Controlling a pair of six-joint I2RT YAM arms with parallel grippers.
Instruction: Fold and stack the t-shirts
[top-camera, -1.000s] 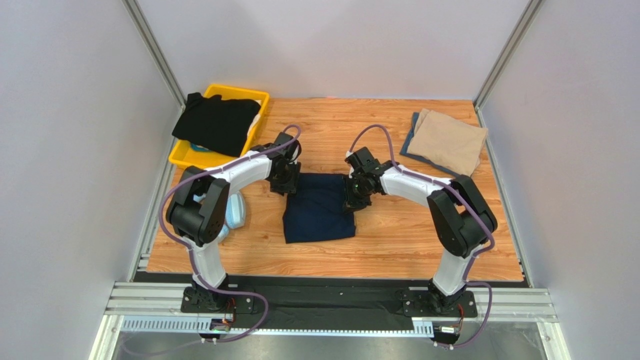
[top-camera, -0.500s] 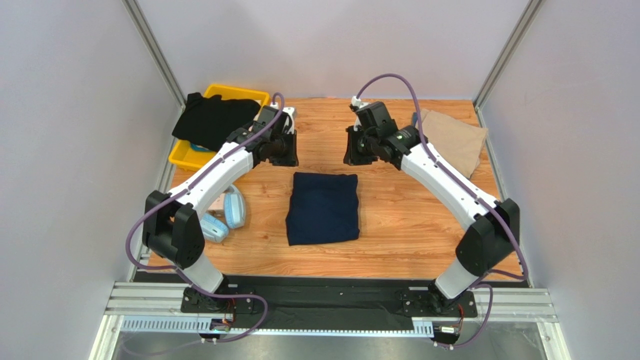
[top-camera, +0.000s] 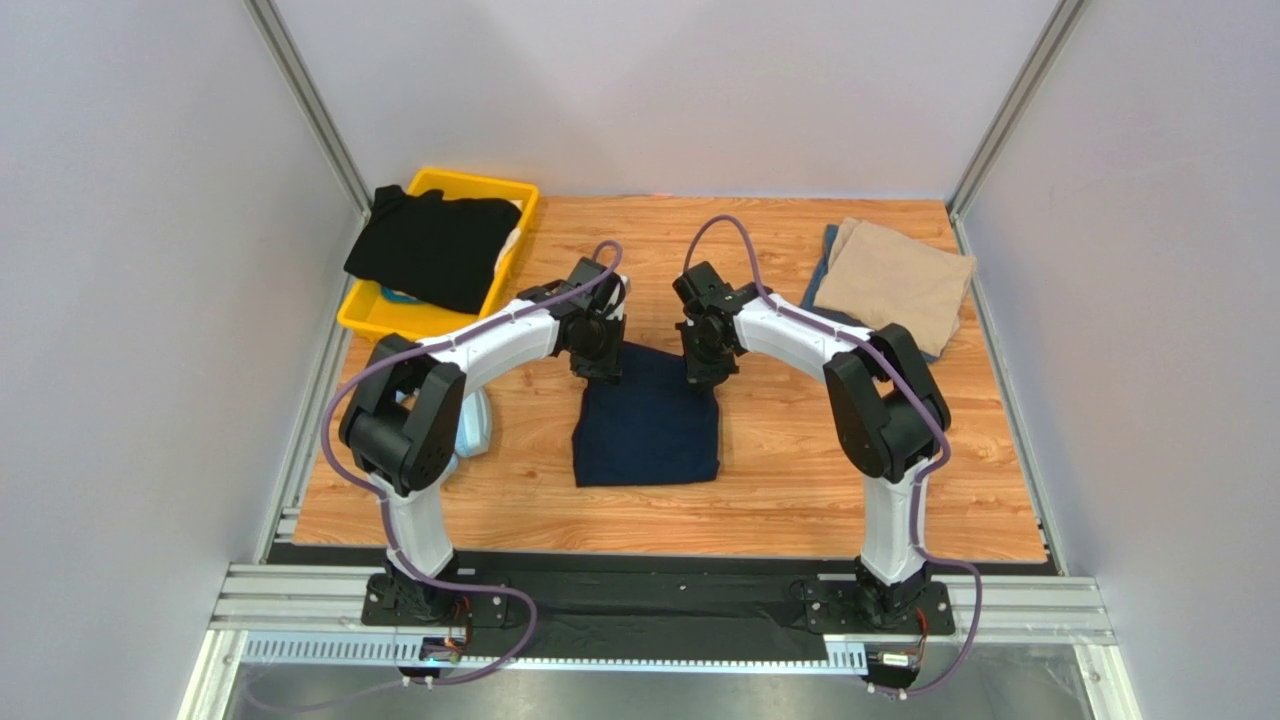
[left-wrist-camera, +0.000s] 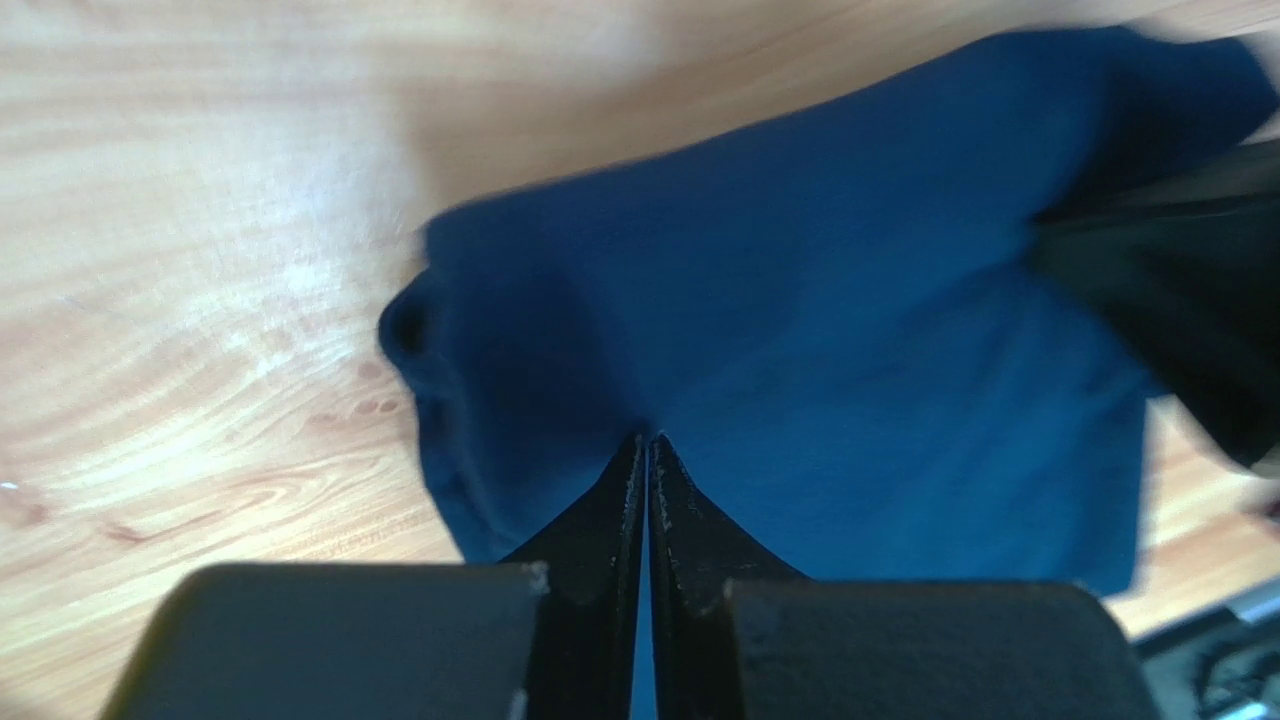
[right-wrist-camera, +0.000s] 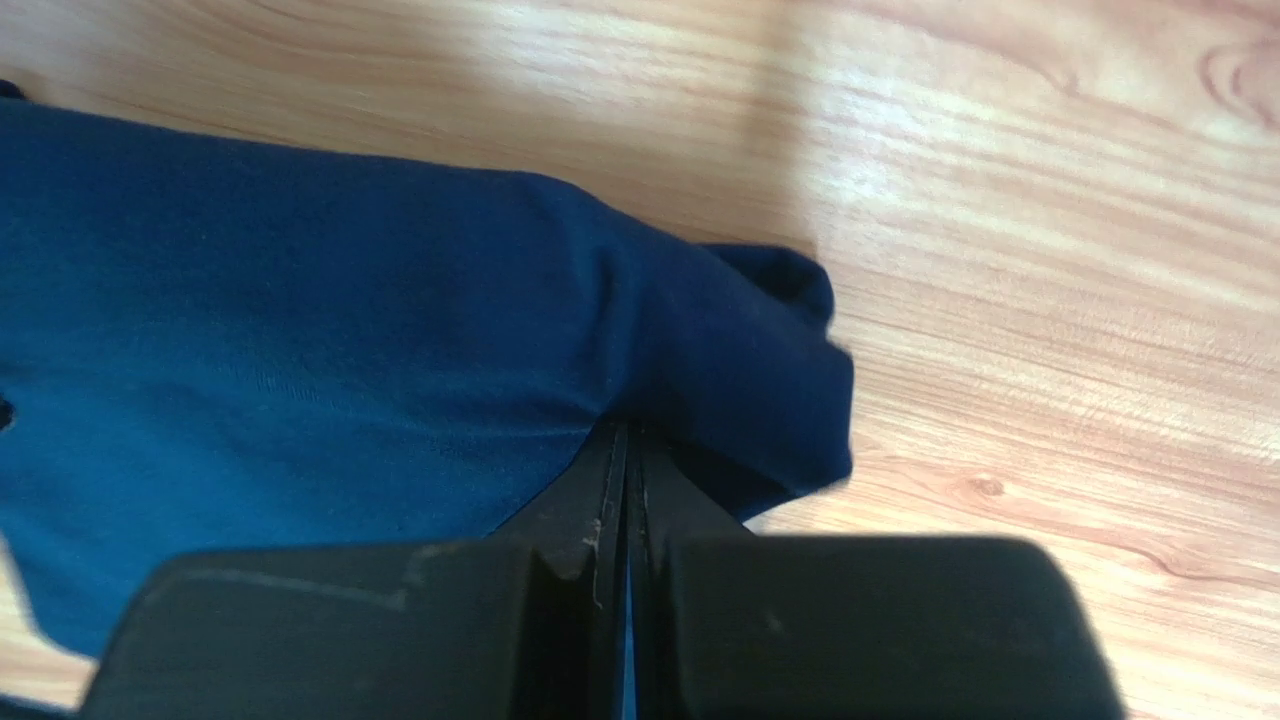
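Observation:
A folded dark navy t-shirt (top-camera: 646, 428) lies in the middle of the wooden table. My left gripper (top-camera: 606, 357) is down at its far left corner. In the left wrist view the jaws (left-wrist-camera: 648, 440) are shut and pinch the navy cloth (left-wrist-camera: 842, 330), which puckers at the tips. My right gripper (top-camera: 700, 368) is at the far right corner, shut (right-wrist-camera: 625, 428) on the navy cloth (right-wrist-camera: 301, 345), whose corner is bunched up. A black t-shirt (top-camera: 433, 245) is draped over the bin at the back left. A folded tan t-shirt (top-camera: 897, 285) lies at the back right.
The yellow bin (top-camera: 365, 311) stands at the back left corner. Light blue headphones (top-camera: 478, 428) lie left of the navy shirt, partly hidden behind my left arm. A grey-blue cloth edge (top-camera: 821, 282) shows under the tan shirt. Metal posts frame the table's back corners.
Half a second ago both arms were stretched toward the back of the table, away from the navy shirt. Now both grippers are down at its far corners, and the left jaws have closed.

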